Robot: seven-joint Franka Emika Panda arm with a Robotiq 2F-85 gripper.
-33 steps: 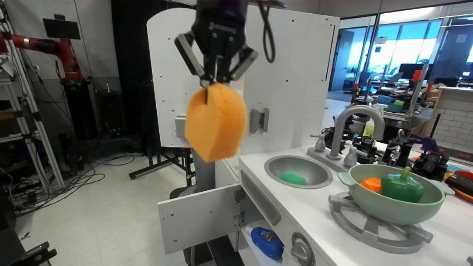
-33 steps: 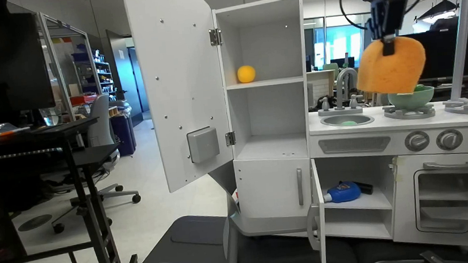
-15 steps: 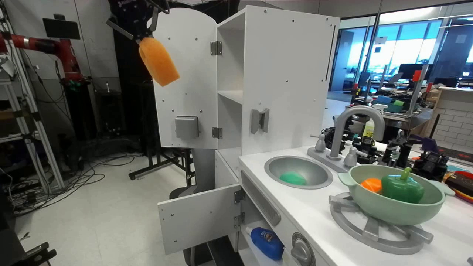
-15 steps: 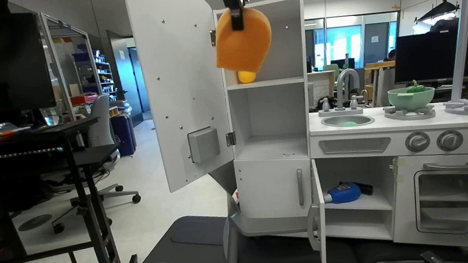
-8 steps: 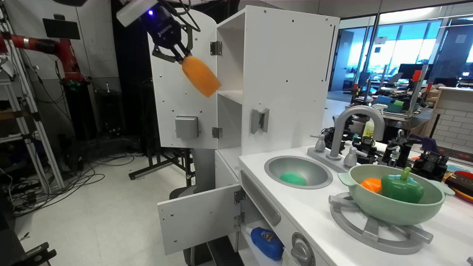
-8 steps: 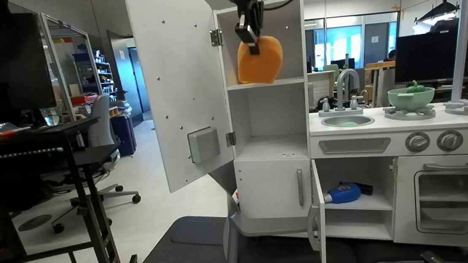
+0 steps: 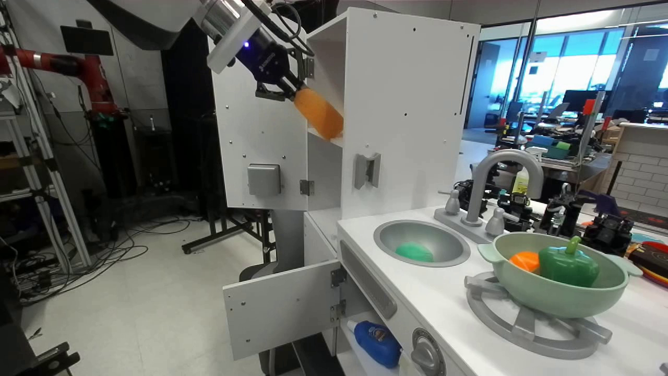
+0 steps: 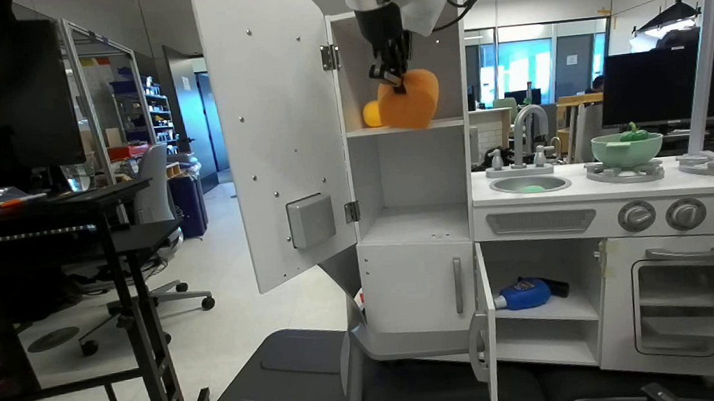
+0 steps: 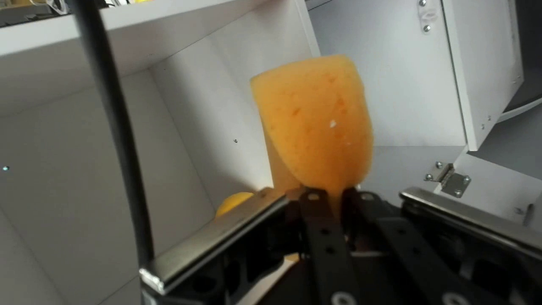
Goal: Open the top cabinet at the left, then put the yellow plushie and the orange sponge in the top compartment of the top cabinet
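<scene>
The orange sponge [image 8: 410, 106] hangs at the mouth of the top compartment [image 8: 450, 79], its flat end over or just before the front edge of the shelf [image 8: 452, 123]; whether it touches that board I cannot tell. The claw [image 9: 337, 197] is closed on the sponge's domed end. In an exterior view the sponge lies ahead of and below the claw, its long axis running on in line with it and sloping down into the opening. The coming move, I judge, is a push further inward, kept clear of the board's edge, then release. The Franka arm [image 7: 172, 18] is the nearer; a red robot arm [image 7: 102, 86] stands well apart behind.

The yellow plushie [image 8: 371, 114] sits on the same shelf toward the hinge side, partly covered by the sponge; in the wrist view bare wall shows between them. The arch-topped door [image 8: 280, 136] of the top cabinet [image 7: 412, 136] stands wide open.

Counted: one orange sponge, one yellow plushie; on the worktop [image 7: 438, 292] one sink [image 7: 446, 237] holding one green toy [image 7: 415, 251], one faucet [image 7: 477, 196], one mint-green pot [image 7: 558, 297] with one green bell pepper [image 7: 569, 267] and one small orange piece [image 7: 523, 261]; lower, three knobs [image 8: 686, 213] and one blue bottle [image 8: 525, 293].
</scene>
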